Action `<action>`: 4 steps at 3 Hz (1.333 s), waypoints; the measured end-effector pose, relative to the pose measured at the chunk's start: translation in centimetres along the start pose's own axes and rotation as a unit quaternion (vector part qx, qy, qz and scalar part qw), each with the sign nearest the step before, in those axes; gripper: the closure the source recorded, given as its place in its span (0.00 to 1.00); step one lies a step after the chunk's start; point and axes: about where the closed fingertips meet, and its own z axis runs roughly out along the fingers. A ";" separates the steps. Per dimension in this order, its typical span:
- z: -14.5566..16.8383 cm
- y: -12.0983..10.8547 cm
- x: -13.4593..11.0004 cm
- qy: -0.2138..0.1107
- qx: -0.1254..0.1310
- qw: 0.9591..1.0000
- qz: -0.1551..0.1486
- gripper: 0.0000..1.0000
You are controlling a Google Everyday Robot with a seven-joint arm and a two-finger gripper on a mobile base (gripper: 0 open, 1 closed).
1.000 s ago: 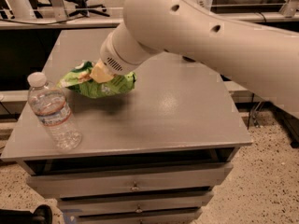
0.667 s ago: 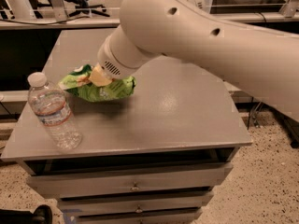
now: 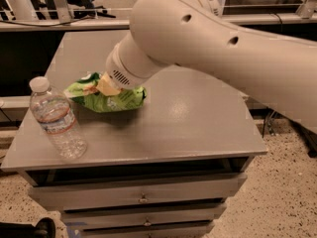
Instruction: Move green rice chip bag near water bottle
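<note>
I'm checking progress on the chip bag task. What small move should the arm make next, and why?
Probably finish opening the gripper to let go of the green rice chip bag, then back away from it. The gripper is at the bag's top, the bag is already near the water bottle, and the upright bottle could tip if bumped.

You'll find the gripper (image 3: 107, 86), smooth matt cream plastic, on the green rice chip bag (image 3: 119, 101), a crinkled glossy film at the table's ten o'clock. At eight o'clock, the water bottle (image 3: 58, 125) is clear ribbed plastic. The table (image 3: 198, 120) top looks smooth, grey, faintly sheened.
</note>
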 end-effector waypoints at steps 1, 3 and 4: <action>-0.2 0.2 0.3 0.000 0.001 1.000 0.001 0.12; -0.3 0.4 0.6 0.000 0.002 1.000 0.003 0.00; -1.7 -0.7 2.6 -0.010 0.007 1.000 0.006 0.00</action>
